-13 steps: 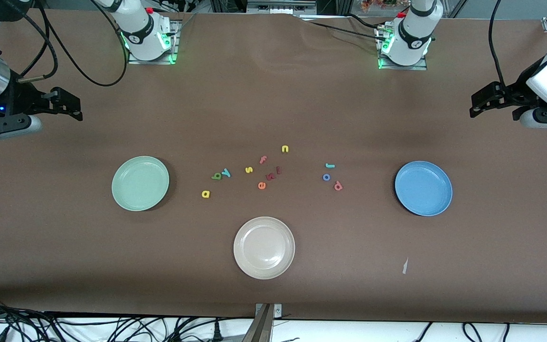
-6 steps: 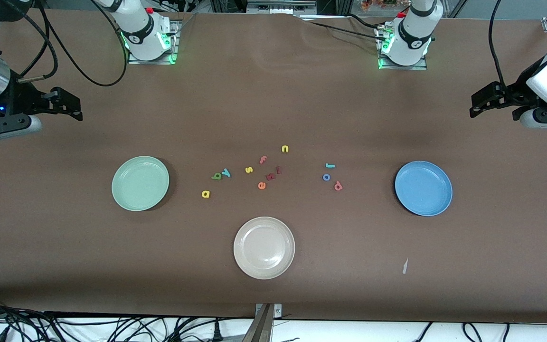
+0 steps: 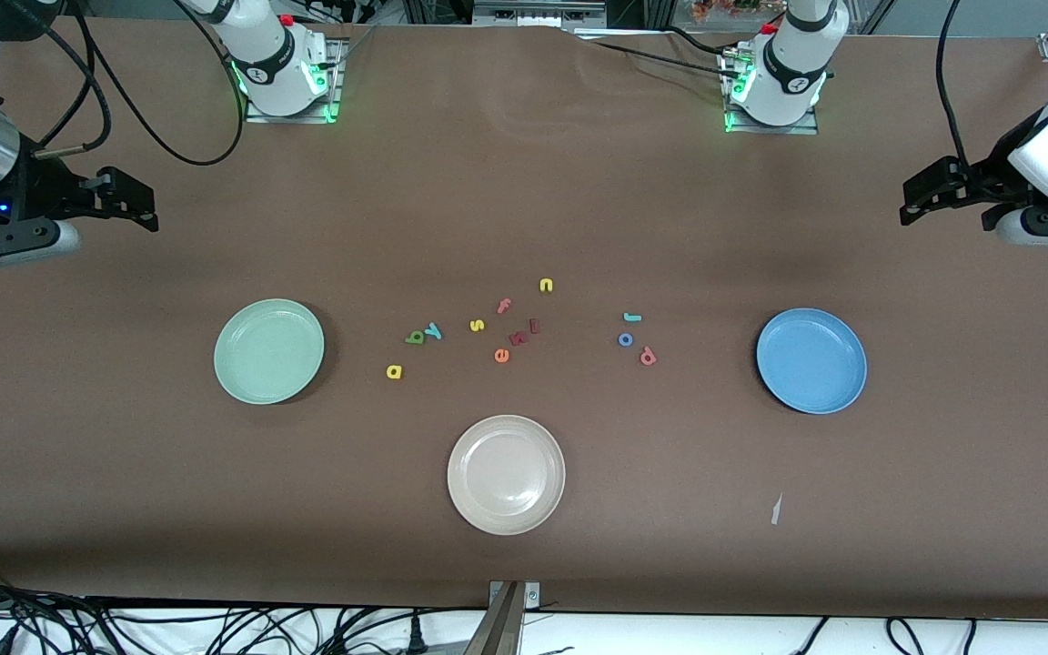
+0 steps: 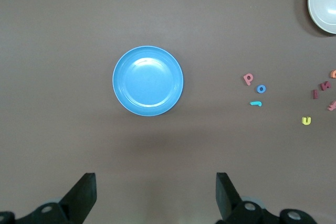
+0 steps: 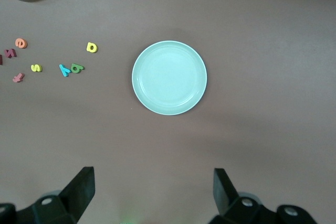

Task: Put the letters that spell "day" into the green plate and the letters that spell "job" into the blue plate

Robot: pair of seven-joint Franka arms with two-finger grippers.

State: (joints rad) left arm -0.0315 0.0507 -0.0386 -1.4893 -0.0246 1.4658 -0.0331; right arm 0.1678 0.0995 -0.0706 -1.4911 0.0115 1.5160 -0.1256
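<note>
The green plate [image 3: 269, 350] [image 5: 169, 77] lies toward the right arm's end of the table, the blue plate [image 3: 811, 360] [image 4: 148, 81] toward the left arm's end, both with nothing in them. Beside the green plate lie the dark green d [image 3: 414, 337] [image 5: 77, 67], teal y [image 3: 434, 331] [image 5: 64, 70] and yellow a [image 3: 394, 371] [image 5: 92, 48]. Nearer the blue plate lie the teal j [image 3: 632, 317] [image 4: 255, 103], blue o [image 3: 626, 339] [image 4: 261, 88] and pinkish b [image 3: 648, 357] [image 4: 248, 78]. My left gripper [image 3: 920, 196] [image 4: 156, 192] and right gripper [image 3: 137, 202] [image 5: 154, 190] hang open and hold nothing, each high over its own end of the table.
A beige plate [image 3: 506, 474] lies nearest the front camera. Between the two letter groups lie a yellow s [image 3: 477, 325], pink f [image 3: 504, 306], yellow n [image 3: 546, 286], orange e [image 3: 501, 356] and two dark red letters [image 3: 518, 338]. A paper scrap [image 3: 775, 509] lies near the blue plate.
</note>
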